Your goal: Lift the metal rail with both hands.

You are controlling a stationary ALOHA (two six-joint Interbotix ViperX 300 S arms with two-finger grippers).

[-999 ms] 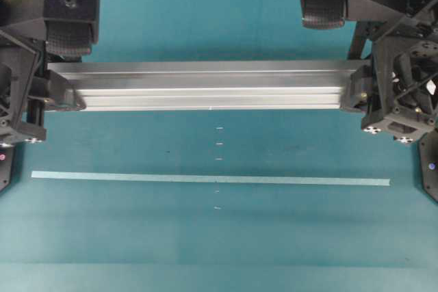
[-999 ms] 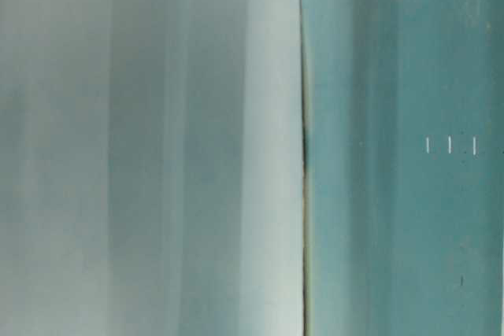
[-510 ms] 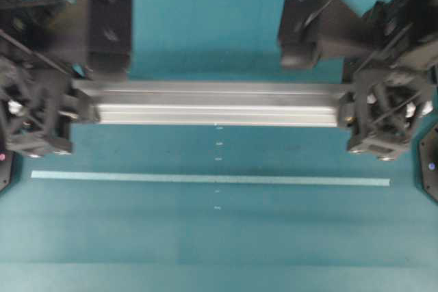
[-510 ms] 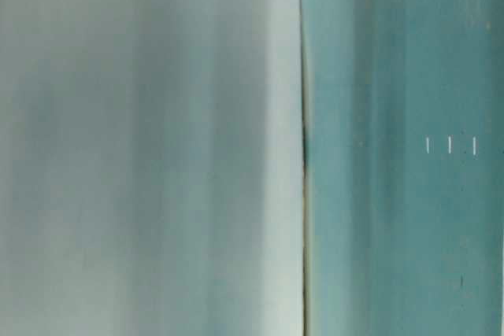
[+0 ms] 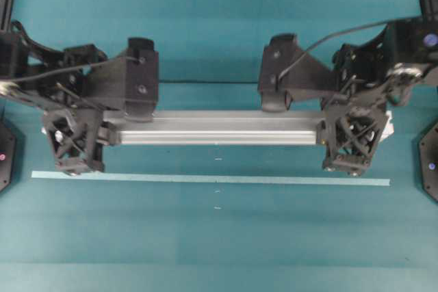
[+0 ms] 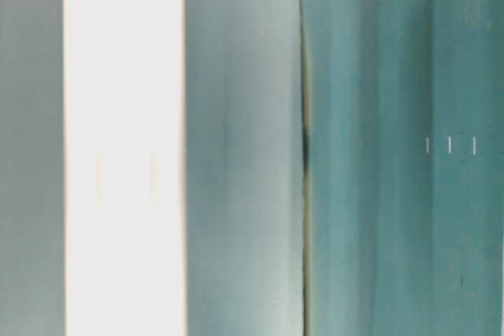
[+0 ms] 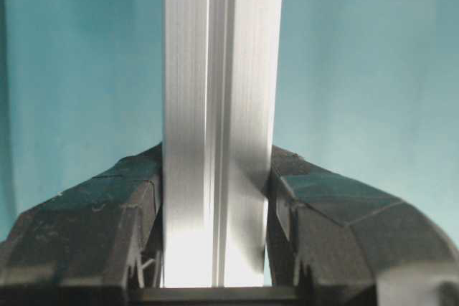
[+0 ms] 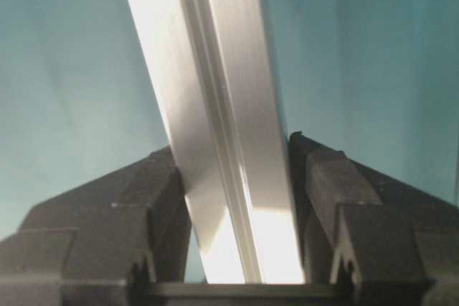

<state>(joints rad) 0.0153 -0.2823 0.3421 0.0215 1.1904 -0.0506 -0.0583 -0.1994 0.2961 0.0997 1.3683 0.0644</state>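
Overhead view: the metal rail (image 5: 215, 128) runs left to right across the middle of the teal table (image 5: 219, 251), parallel to the thin pale tape strip (image 5: 205, 179) and on its far side. The left gripper (image 5: 75, 143) clamps the rail's left end, the right gripper (image 5: 350, 138) its right end. Whether the rail is off the surface is hard to judge from straight above.

Table-level view: mostly blurred vertical bands, one bright white band and grey beside it, teal to the right (possibly the rail very close to the lens — cannot tell). Nothing usable on height.

Left wrist view: rail runs straight away from the camera, both fingers (image 7: 79, 227) pressed against its sides — pinching it, no gap seen.

Right wrist view: same grip, fingers (image 8: 358, 198) tight on either flank, though the rail sits slightly skewed between them.

Status: both ends grasped, so the two-handed hold is done. The lift itself looks over, with the rail now being lowered; what is left, by my judgement, is setting it down on the table.
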